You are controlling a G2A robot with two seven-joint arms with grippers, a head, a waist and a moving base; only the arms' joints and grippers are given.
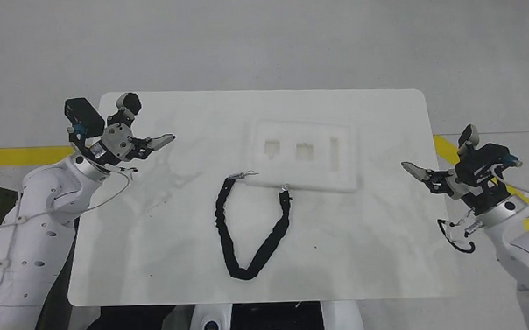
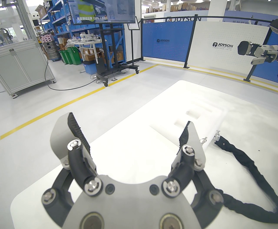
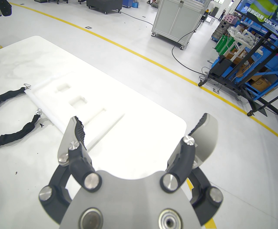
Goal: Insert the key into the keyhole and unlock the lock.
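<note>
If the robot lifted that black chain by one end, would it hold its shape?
Probably not: the chain lies in a loose, kinked U, so it would likely dangle. It looks fabric-covered, so probably grippy rather than slippery. Pushed, it would probably bunch up rather than roll.

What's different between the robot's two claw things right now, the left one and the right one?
The left end effector hovers fully over the table; the right end effector straddles the table's side edge, one finger over the floor. The left end effector is also closer to the black chain lock than the right end effector. Shared: both are open, empty and point toward the table's far edge.
</note>
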